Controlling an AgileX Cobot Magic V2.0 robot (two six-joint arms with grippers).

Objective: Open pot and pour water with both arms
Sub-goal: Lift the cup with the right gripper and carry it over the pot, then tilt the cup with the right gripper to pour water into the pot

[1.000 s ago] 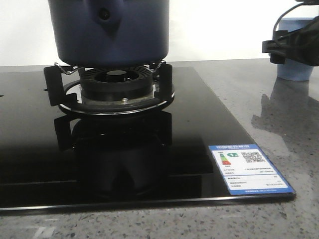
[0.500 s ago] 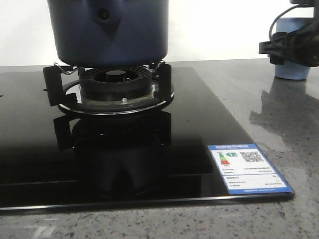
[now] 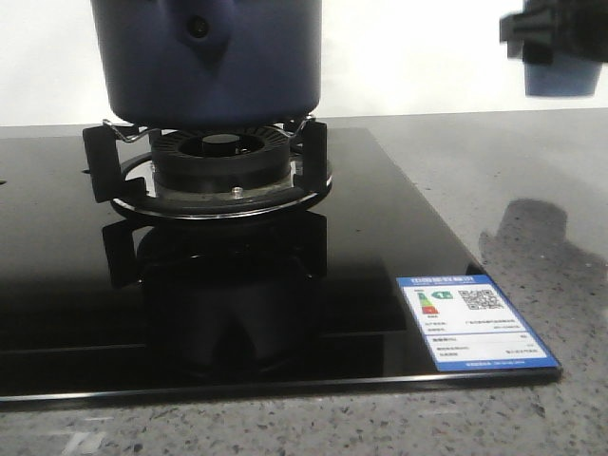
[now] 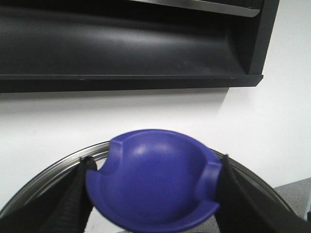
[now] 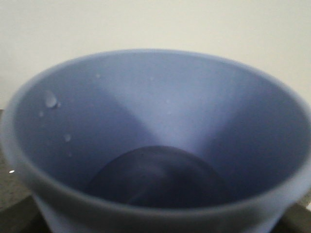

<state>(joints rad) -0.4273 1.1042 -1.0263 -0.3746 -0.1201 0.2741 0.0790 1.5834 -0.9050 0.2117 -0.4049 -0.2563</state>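
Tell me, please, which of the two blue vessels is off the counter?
The pale blue cup, held up by the right gripper at far right; the dark navy pot sits on the burner stand.

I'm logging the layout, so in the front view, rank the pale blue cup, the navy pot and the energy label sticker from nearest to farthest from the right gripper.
1. Pale blue cup, in the right gripper, top right.
2. Navy pot, on the burner, upper left.
3. Energy label sticker, cooktop's near right corner; order with the pot is close.

black hob (image 3: 57, 313) on grey counter (image 3: 532, 190)
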